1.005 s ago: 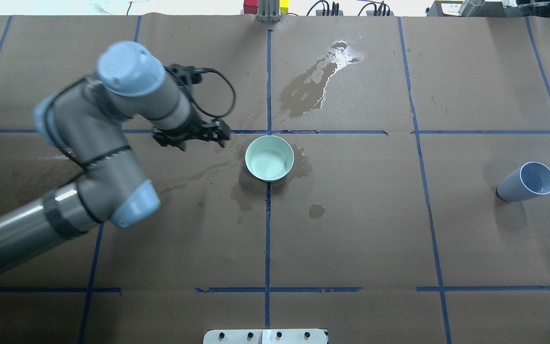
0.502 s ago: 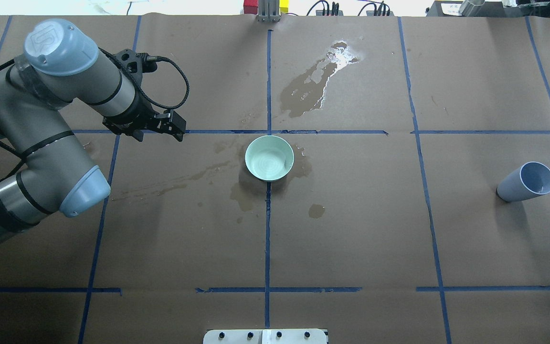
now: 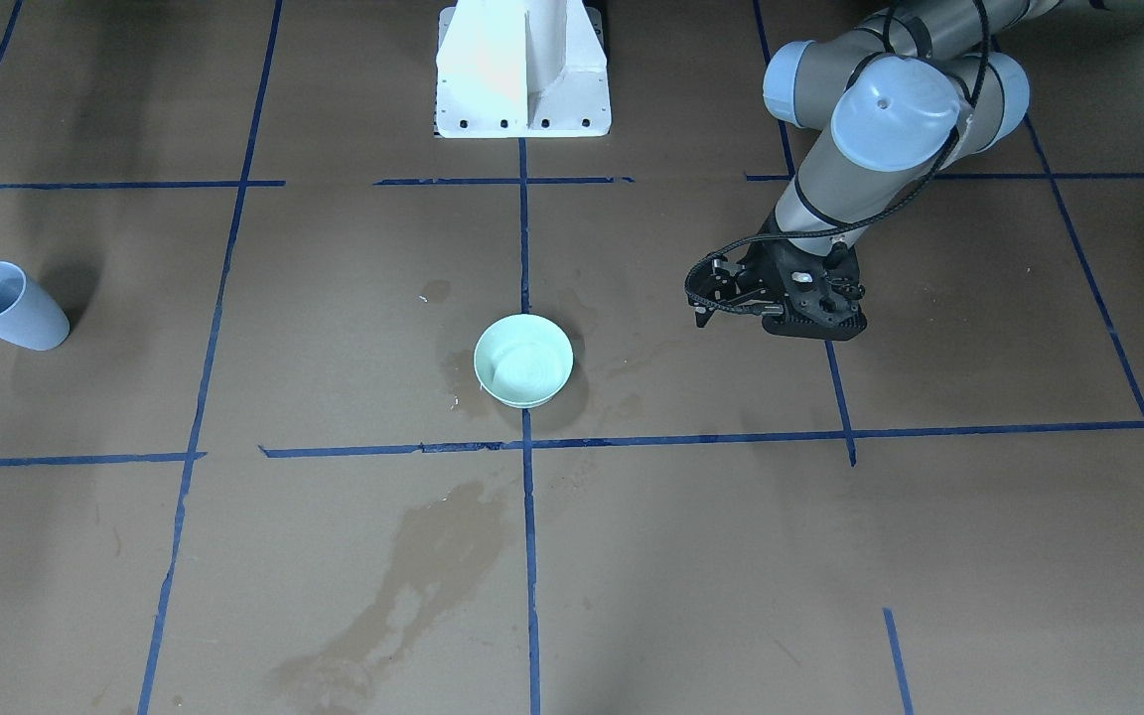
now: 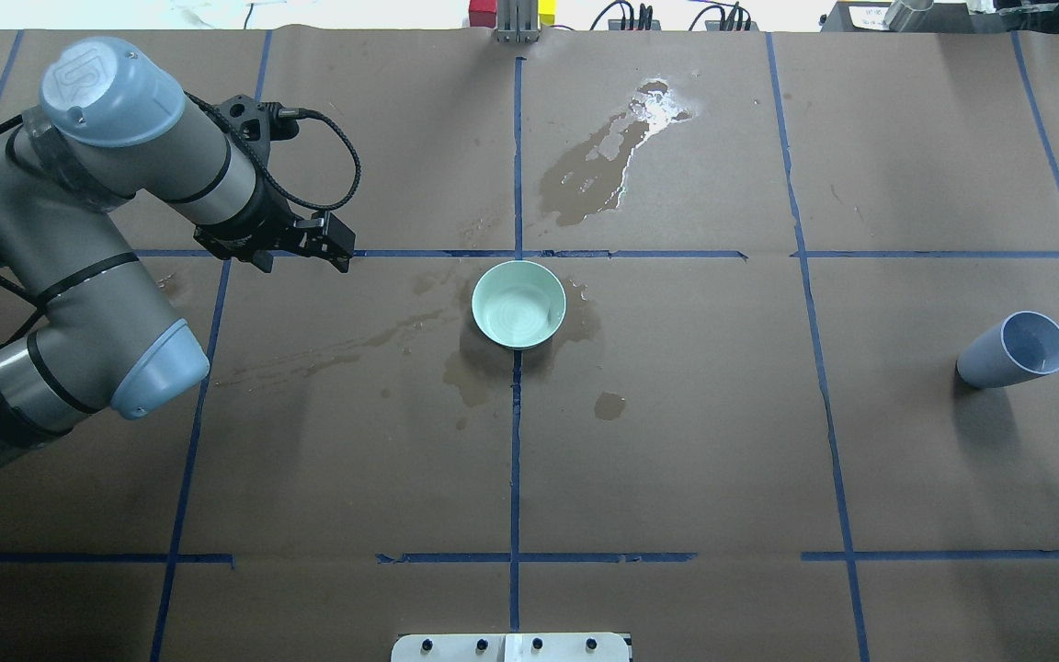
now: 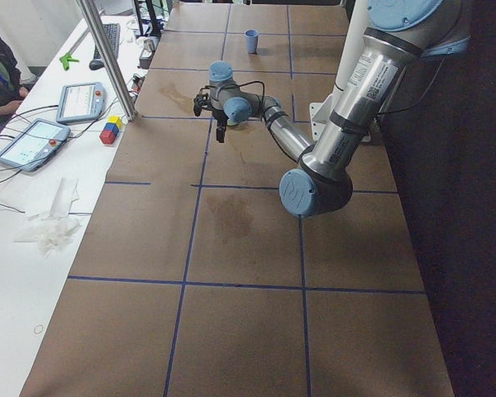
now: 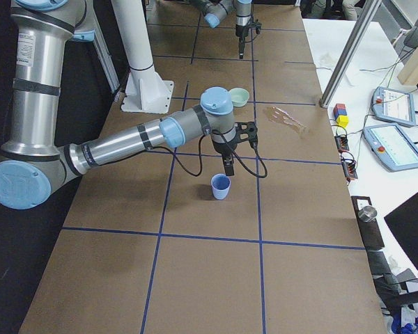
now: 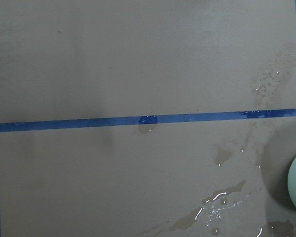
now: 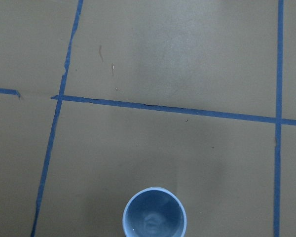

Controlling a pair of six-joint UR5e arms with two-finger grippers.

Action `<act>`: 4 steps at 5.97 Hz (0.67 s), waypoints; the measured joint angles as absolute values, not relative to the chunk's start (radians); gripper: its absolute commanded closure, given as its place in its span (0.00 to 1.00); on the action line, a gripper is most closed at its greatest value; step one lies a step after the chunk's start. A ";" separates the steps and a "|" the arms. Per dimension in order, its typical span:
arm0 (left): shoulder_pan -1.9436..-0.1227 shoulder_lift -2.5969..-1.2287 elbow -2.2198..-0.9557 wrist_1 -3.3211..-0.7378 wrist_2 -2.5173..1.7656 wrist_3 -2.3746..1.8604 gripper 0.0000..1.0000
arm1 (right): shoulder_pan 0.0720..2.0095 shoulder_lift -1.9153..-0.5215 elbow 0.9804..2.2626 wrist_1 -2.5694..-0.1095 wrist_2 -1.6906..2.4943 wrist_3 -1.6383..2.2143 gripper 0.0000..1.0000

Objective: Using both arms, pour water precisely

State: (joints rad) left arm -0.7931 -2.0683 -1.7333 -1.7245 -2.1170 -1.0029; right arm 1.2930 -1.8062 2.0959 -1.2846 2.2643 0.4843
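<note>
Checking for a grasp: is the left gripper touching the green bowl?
Apart. The overhead view shows the left gripper well clear of the green bowl, with wet brown paper between them.

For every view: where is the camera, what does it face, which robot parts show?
Front-facing: across the table, facing pedestal; left arm.
Overhead: behind robot, looking down; left arm.
Exterior left: table end; left arm near.
Exterior right: opposite end; right arm near.
Left wrist: down at puddles; no body.
Right wrist: down at cup; no body.
Shared: first two show the bowl.
</note>
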 measured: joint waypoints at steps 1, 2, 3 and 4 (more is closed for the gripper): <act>-0.793 -2.068 -1.733 -1.725 -2.117 -1.004 0.00 | 1.220 -1.900 2.097 -1.073 2.203 0.610 0.00; -0.793 -2.068 -1.733 -1.725 -2.117 -1.004 0.00 | 1.160 -1.980 2.084 -0.886 2.143 0.696 0.00; -0.793 -2.068 -1.733 -1.724 -2.116 -1.005 0.00 | 1.100 -2.031 2.055 -0.731 2.074 0.772 0.00; -0.793 -2.068 -1.734 -1.725 -2.116 -1.005 0.00 | 1.021 -2.056 2.019 -0.612 1.980 0.843 0.00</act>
